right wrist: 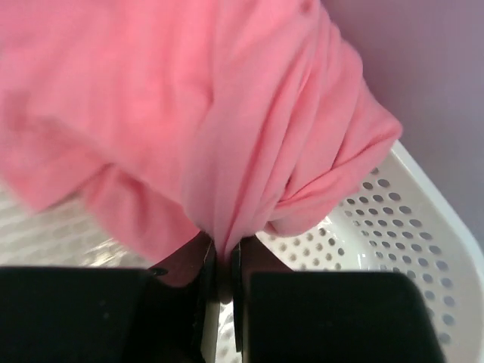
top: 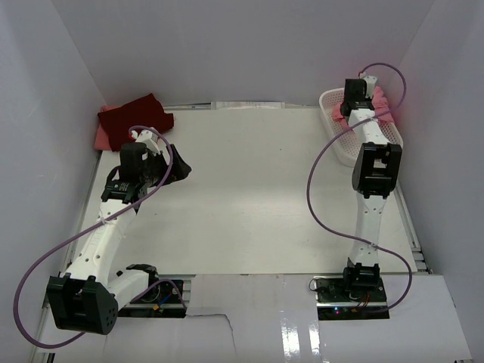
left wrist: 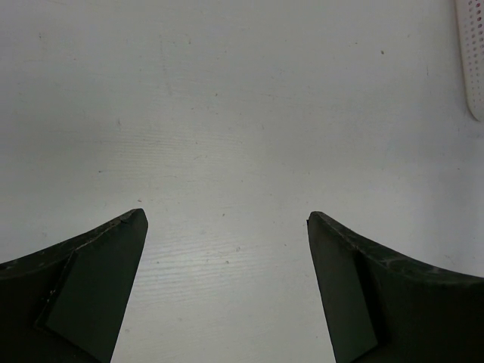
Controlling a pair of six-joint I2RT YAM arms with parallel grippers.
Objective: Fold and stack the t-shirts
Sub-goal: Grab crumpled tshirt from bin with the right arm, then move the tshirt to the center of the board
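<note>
Shirts from above: your dark maroon cloth t-shirt [top: 136, 115] lies on a salmon pink cloth t-shirt [top: 103, 138] in the far-left corner of the white table [top: 249, 197]; the white perforated plastic basket [top: 342, 147] stands far right. Left wrist: your left gripper [left wrist: 227, 219] gapes wide over bare table. Right wrist: your right gripper [right wrist: 221, 253] pinches the light pink cloth t-shirt [right wrist: 219, 113] above the basket.

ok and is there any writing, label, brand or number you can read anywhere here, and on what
None can be read. The pink shirt pinched in the right gripper is plain, the basket shows only holes, the maroon shirt shows no print, and the open left gripper looks onto unmarked table. Any marking on the board at the right arm's base is too small to tell.
</note>
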